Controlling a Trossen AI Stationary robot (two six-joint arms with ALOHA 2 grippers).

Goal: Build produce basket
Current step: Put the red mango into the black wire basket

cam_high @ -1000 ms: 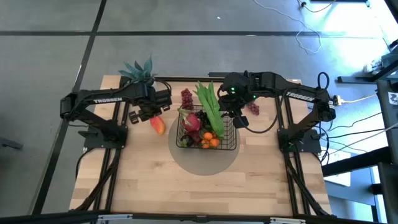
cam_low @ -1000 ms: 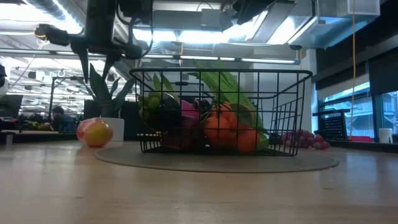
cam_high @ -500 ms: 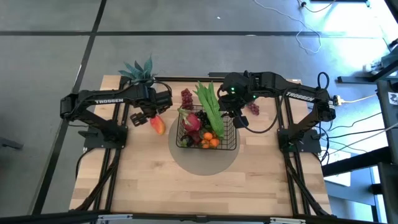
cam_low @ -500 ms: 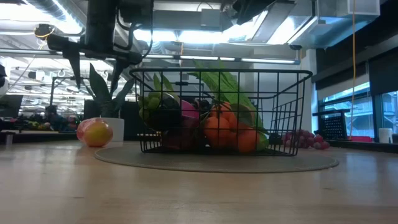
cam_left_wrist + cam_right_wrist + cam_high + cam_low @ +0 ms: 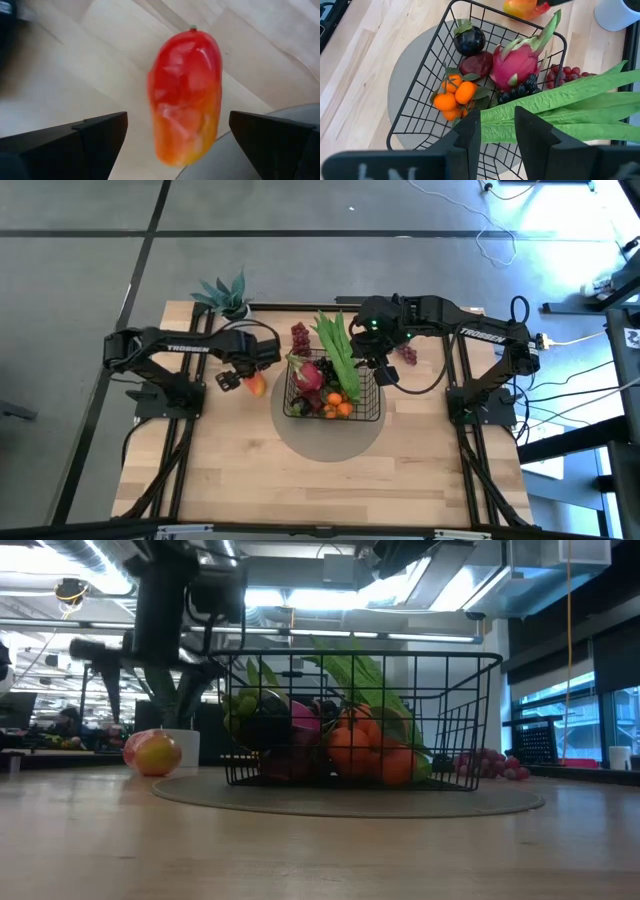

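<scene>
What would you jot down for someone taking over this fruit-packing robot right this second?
Left gripper: open, over the red-yellow mango, not holding it.
Right gripper: over the basket's right side, holding nothing; jaws slightly apart.
Square black wire-mesh basket sits on a round grey mat.
Done: pink dragon fruit, small oranges, long green pods and dark fruits are inside.
Left: mango on the table beside the basket; red grape bunches behind it and beside it.

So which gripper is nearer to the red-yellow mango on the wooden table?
Left. The left gripper hangs open just above the red-yellow mango; the right gripper is across the basket.
</scene>
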